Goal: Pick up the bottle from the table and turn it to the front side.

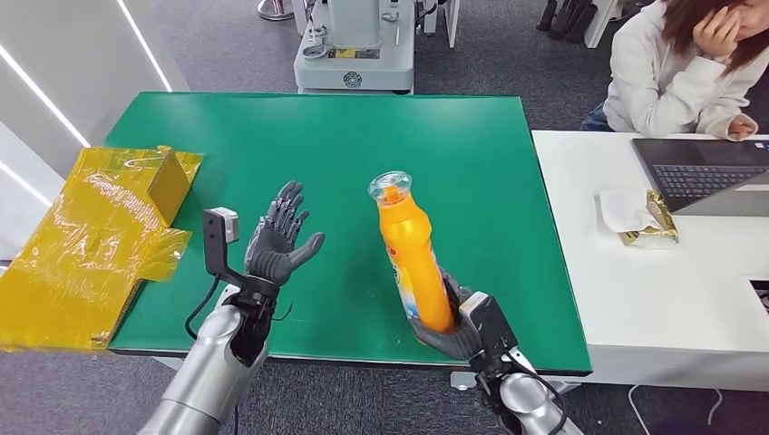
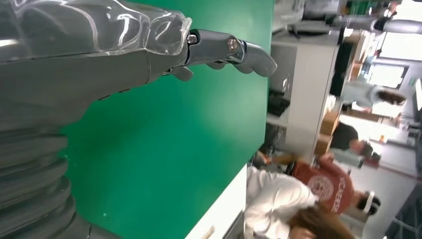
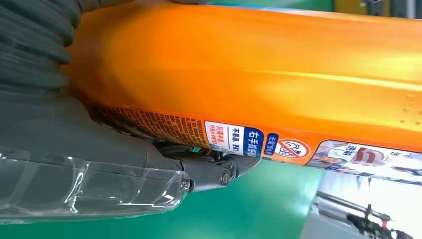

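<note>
The right hand [image 1: 453, 331] grips the tall orange plastic bottle [image 1: 410, 254] by its base above the green table [image 1: 508, 163], long axis leaning cap-up away from the robot. The left hand [image 1: 277, 240], fingers spread and empty, hovers beside the bottle.

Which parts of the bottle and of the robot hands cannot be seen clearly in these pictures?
- Bottle: its base is hidden inside the right robot hand in the head view.
- Bottle label: cut off by the picture edge in the right wrist view; the small print is too small to read.
- Left robot hand: open; in the left wrist view its own cover hides most fingers.
- Laptop: cut off at the head view's right edge.
</note>
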`<state>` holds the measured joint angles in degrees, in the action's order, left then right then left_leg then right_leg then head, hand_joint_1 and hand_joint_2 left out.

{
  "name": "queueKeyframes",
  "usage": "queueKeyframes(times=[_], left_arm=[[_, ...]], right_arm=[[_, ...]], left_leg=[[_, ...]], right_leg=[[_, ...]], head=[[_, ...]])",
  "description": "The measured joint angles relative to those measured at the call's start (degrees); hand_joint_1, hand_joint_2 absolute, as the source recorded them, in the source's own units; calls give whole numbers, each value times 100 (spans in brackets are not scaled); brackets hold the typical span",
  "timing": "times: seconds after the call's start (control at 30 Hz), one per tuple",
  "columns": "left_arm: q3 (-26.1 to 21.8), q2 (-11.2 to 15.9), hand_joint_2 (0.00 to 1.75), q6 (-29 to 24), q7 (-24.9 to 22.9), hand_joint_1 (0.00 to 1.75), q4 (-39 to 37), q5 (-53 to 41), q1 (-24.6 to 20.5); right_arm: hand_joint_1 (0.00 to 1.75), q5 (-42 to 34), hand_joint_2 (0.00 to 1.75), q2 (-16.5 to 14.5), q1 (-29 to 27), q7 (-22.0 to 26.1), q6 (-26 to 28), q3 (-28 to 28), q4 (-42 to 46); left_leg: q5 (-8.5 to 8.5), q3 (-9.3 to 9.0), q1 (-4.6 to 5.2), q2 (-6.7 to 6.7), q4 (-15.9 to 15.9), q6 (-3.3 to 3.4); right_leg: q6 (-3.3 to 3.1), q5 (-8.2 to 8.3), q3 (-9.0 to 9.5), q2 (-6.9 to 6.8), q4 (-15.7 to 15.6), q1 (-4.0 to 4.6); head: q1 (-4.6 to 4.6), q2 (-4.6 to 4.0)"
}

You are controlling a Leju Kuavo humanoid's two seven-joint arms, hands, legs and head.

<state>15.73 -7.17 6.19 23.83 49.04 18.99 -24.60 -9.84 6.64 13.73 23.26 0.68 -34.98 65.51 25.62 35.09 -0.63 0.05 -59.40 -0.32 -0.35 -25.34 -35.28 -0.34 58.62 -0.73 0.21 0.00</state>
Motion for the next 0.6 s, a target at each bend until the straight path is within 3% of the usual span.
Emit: queueKeyframes(times=[0.37, 0.6], left_arm=[[53, -54, 175, 249, -142, 0, -521, 19, -492], [434, -48, 175, 857, -660, 0, -967, 82, -1241]], right_arm=[[175, 38, 175, -147, 31, 61, -20, 356, -4], [175, 67, 175, -205, 740, 299, -257, 499, -525]], left_leg=[[-3, 3, 0, -1, 0, 0], [-20, 9, 0, -1, -1, 2]], right_leg=[[-2, 2, -4, 0, 0, 0], [0, 16, -8, 0, 2, 0]], head=[[-1, 0], [-1, 0]])
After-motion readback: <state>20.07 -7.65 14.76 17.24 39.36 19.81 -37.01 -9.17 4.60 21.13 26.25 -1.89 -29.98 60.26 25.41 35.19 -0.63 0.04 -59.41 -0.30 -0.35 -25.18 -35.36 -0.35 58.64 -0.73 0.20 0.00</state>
